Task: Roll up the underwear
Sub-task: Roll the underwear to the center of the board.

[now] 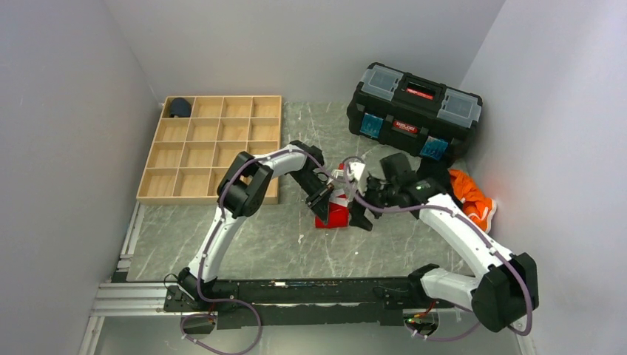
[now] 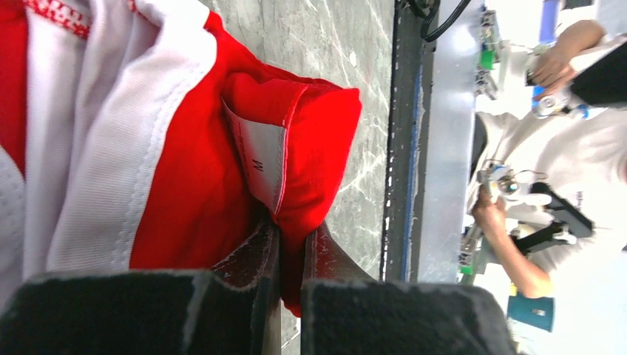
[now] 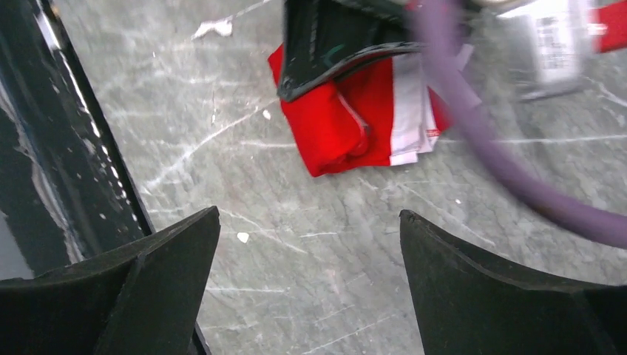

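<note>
The underwear [image 1: 334, 211] is a red and white folded bundle lying mid-table. My left gripper [image 1: 322, 197] is shut on its red edge beside a white size tag; the left wrist view shows red fabric [image 2: 185, 185] pinched between both fingers. My right gripper [image 1: 362, 214] is open and empty, just right of the bundle. In the right wrist view the underwear [image 3: 347, 126] lies ahead of my spread fingers, apart from them, with the left gripper's dark fingers over its top.
A wooden compartment tray [image 1: 214, 148] stands at back left with a dark navy bundle [image 1: 179, 108] in its far corner cell. A black toolbox [image 1: 414, 111] stands at back right. An orange cloth [image 1: 473, 196] lies at right beside the right arm.
</note>
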`<state>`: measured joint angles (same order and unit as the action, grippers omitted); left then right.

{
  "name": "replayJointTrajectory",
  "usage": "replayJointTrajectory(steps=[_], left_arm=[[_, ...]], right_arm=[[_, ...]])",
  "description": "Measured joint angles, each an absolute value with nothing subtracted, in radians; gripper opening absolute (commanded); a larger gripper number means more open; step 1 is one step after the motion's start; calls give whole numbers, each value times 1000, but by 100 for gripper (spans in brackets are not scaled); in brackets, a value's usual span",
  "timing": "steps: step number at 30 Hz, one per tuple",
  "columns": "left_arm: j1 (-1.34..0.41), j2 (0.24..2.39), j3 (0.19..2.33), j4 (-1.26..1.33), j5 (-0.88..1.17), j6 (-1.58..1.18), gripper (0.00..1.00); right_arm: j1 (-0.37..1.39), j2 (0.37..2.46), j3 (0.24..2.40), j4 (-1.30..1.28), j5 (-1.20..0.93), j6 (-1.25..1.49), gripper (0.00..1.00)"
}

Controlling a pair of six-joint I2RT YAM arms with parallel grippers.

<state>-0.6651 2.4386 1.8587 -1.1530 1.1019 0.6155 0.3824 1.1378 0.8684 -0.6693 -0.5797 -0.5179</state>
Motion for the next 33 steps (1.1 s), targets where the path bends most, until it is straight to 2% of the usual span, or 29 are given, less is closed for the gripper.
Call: replayJointTrajectory(steps=[7, 17, 24, 33], left_arm=[[-641, 2515, 1913, -1230, 1188, 605, 0], [-633, 2571, 1963, -1289, 1234, 559, 0], [-633, 2578, 1969, -1293, 1237, 537, 0], [-632, 2582, 1972, -1296, 1238, 530, 0]], right_arm=[[603, 1147, 777, -588, -358, -569, 85], [833, 1306, 739, -449, -98, -661, 75], [880, 1377, 722, -381, 31, -723, 69], [885, 1427, 718, -325, 81, -760, 60]])
